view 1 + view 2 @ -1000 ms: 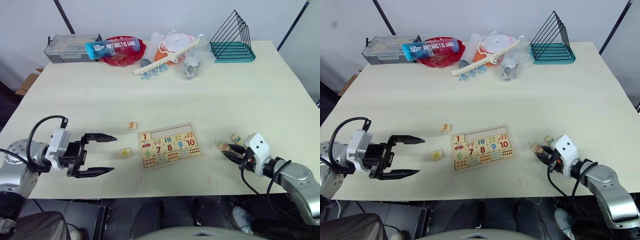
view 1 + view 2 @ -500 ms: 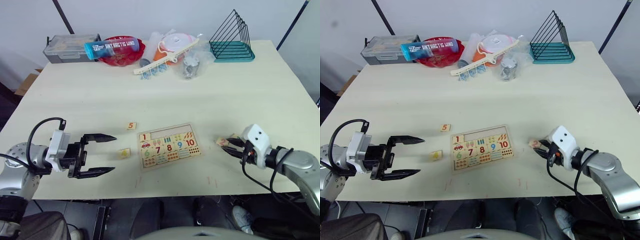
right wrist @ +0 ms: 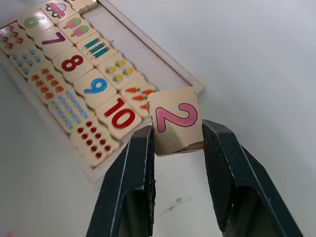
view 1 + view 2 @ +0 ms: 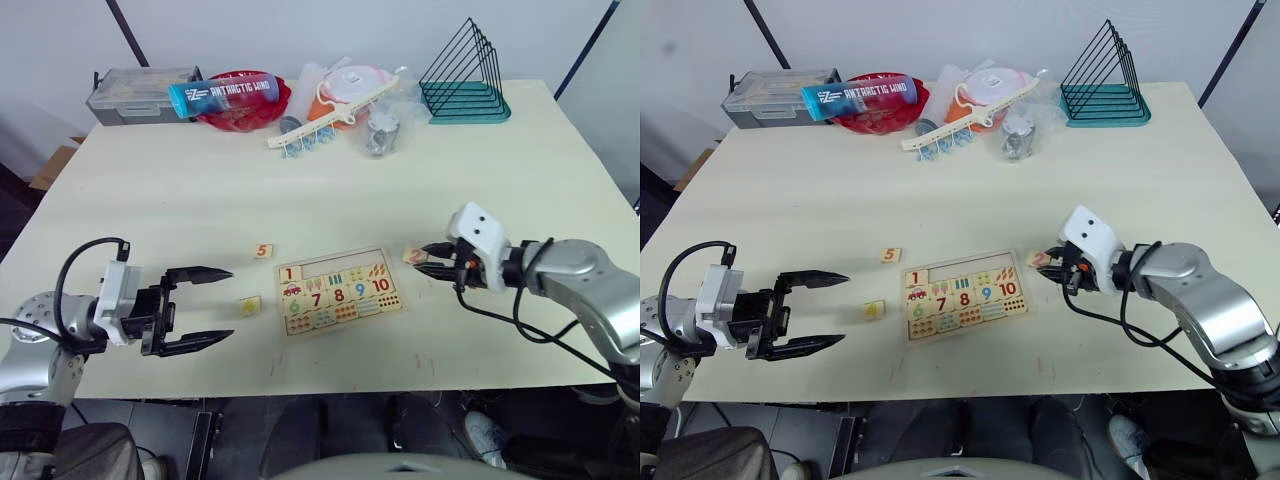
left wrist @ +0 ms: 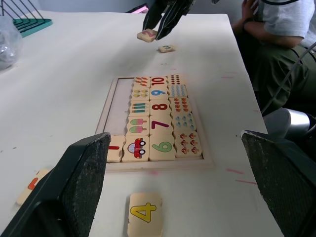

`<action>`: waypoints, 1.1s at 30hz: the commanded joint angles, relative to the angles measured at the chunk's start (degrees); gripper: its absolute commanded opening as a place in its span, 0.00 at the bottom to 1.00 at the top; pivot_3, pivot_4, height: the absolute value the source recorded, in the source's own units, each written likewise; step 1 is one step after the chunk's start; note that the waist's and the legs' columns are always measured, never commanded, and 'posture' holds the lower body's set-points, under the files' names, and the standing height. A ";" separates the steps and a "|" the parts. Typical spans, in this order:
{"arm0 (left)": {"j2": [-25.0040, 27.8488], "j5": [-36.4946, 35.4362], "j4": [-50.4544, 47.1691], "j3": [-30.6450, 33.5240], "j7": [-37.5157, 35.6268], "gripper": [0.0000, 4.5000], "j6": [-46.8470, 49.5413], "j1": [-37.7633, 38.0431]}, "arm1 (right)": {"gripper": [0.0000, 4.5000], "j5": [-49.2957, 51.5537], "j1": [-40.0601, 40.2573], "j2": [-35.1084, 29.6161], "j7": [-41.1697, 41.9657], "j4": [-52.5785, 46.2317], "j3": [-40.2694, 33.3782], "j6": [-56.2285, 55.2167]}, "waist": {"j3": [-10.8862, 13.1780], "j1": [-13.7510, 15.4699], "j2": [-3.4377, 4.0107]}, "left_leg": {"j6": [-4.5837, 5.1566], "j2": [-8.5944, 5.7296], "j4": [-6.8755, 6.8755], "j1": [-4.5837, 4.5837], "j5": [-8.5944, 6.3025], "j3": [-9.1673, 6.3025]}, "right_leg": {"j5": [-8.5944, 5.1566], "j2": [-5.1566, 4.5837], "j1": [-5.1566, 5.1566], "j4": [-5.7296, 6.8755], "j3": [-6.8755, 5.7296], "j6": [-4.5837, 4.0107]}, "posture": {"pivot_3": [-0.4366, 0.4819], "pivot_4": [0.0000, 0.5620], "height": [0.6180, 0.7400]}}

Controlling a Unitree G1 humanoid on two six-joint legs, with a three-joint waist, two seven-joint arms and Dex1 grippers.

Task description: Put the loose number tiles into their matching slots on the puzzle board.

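Presently the right pincer (image 3: pixel 175 148) grips the 2 tile (image 3: pixel 176 120) by its edges, digit up, just short of the puzzle board (image 4: pixel 338 290), ready for its slot. Left pincer (image 4: pixel 205 307) hangs open beside the 4 tile (image 4: pixel 250 305).

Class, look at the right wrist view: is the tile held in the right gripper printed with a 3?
No, the tile clamped in the right gripper shows a pink 2.

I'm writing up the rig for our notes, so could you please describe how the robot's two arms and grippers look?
Both arms are silver-grey metal with rounded joints and loose black cables looping alongside. Each wrist carries a white block-shaped housing; the right one shows two small dark dots. The left gripper and the right gripper each have two long black fingers tapering to points; the right fingers look matte and flat-faced inside.
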 commanded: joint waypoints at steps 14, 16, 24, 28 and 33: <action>-2.92 2.38 -7.52 7.78 5.48 1.00 3.71 6.10 | 0.19 -5.28 -23.98 9.43 6.85 11.55 18.97 7.03 | 0.00 0.05 0.00 | -0.01 -0.01 0.02 -0.44 0.01 -0.09 | 0.03 -0.02 -0.42 0.04 -0.11 -0.04 | 0.48 0.27 1.00; -3.10 2.87 -7.48 8.07 5.79 1.00 3.63 6.53 | 0.19 -6.08 -27.27 12.37 7.68 14.95 20.93 6.16 | 0.00 -0.10 0.00 | -0.01 -0.02 0.05 -0.50 0.01 -0.10 | 0.04 -0.02 -0.44 0.03 -0.13 -0.04 | 0.48 0.27 1.00; -3.76 3.83 -7.67 9.49 7.12 1.00 3.81 7.19 | 0.19 -10.41 -36.36 22.53 11.11 28.02 26.04 0.75 | -0.01 -0.90 0.00 | -0.06 -0.05 0.05 -0.63 0.03 -0.03 | 0.12 0.09 -0.69 0.11 -0.14 -0.16 | 0.48 0.27 1.00; -4.20 4.10 -7.85 10.01 7.69 1.00 3.79 7.66 | 0.19 -12.38 -38.63 26.79 12.30 33.06 27.60 -0.59 | 0.00 -1.33 0.00 | -0.07 -0.05 0.05 -0.63 0.04 -0.03 | 0.12 0.09 -0.73 0.11 -0.14 -0.17 | 0.48 0.27 1.00; -4.45 4.07 -8.31 10.88 8.40 1.00 4.08 8.67 | 0.19 -14.84 -39.97 29.86 14.91 37.22 30.00 -2.20 | 0.00 -1.49 0.01 | -0.09 -0.05 0.05 -0.64 0.05 -0.04 | 0.12 0.10 -0.75 0.11 -0.15 -0.17 | 0.48 0.27 1.00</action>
